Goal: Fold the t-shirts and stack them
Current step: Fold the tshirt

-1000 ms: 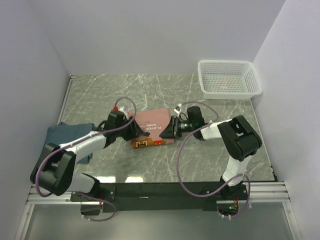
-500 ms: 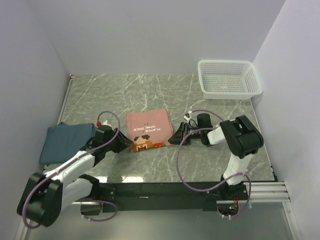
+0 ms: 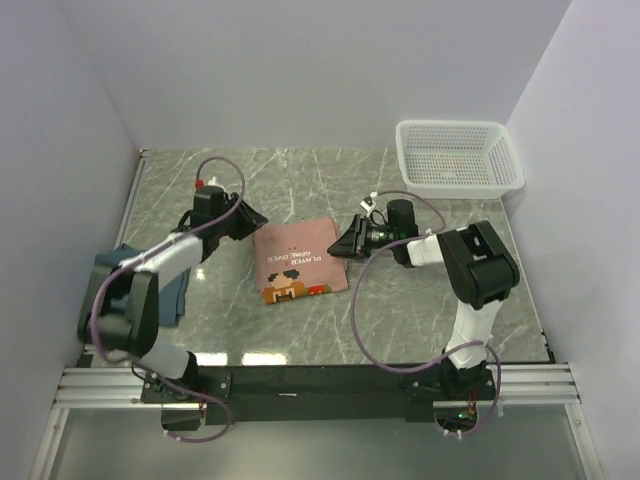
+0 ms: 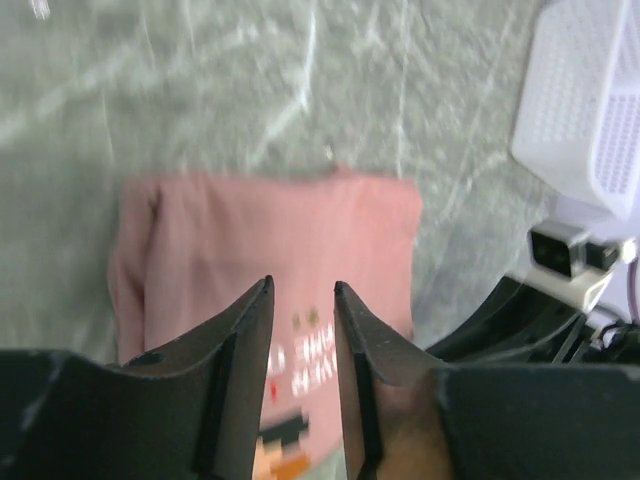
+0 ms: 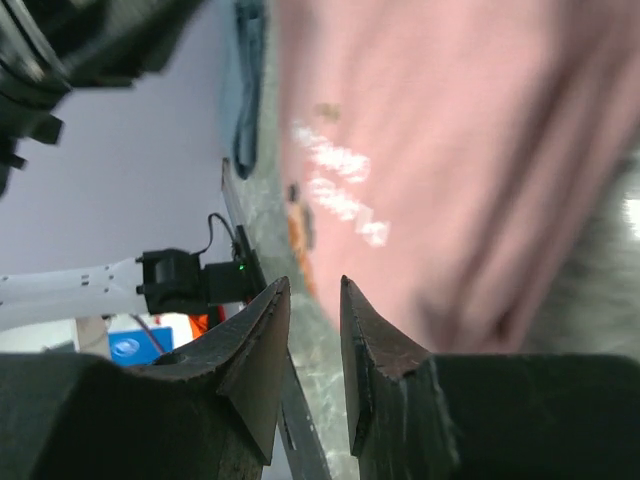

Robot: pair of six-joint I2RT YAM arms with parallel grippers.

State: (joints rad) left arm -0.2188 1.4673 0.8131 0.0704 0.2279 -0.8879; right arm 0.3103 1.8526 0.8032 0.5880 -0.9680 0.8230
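Pink shirt [image 3: 298, 262] lies folded flat mid-table, print up. Left gripper [image 3: 246, 218] sits off its 10 o'clock corner, right gripper [image 3: 342, 243] at its 2 o'clock edge. Both jaws are slightly apart and empty. Teal shirt [image 3: 172, 292] lies at the table's 9 o'clock edge.

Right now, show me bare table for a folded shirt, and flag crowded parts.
Bare table runs along the back wall, left of the white basket, beyond the pink t-shirt. Another patch lies near-right, between that shirt and the right arm. Crowded: the centre, where left gripper and right gripper flank the shirt, and the left edge with the teal t-shirt.
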